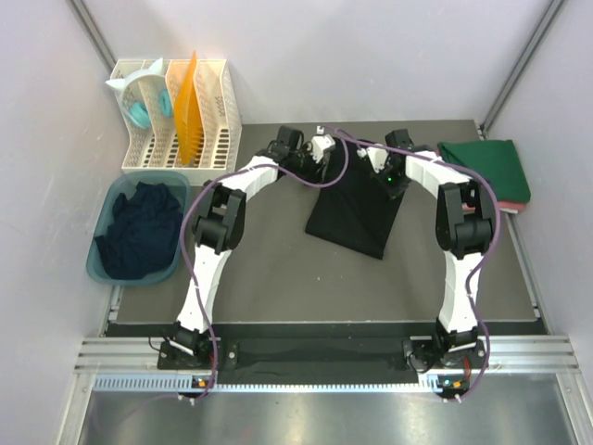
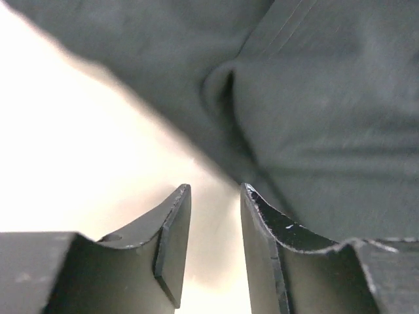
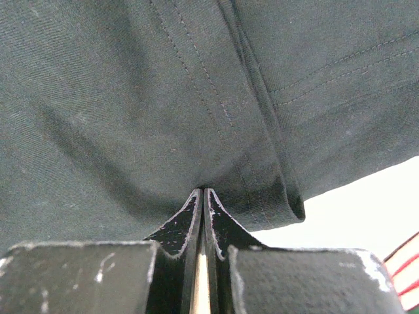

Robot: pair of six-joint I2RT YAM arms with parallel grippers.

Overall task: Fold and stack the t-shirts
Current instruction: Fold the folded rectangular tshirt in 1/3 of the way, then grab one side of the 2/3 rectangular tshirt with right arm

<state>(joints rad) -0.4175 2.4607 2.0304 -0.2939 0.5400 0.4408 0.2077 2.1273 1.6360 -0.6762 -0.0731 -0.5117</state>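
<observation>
Black cloth fills the right wrist view. The right gripper has its jaws pressed together on a fold of the black soft cloth t-shirt, close to a stitched hem. The left gripper shows a narrow gap between its fingers, with nothing in that gap. The same shirt hangs just beyond its tips, and I cannot tell whether it touches them.

From above, both grippers sit at the far middle of the dark grey worktop. The shirt spreads from them toward the near side, about as wide at the far end as at its near edge.

At the far right corner a folded dark green cloth t-shirt lies on a pinkish-red cloth t-shirt, of which only an edge shows. Beside the worktop's left edge, a teal-blue plastic tub holds a crumpled dark navy cloth garment. Behind the tub stands a white slotted plastic rack.
</observation>
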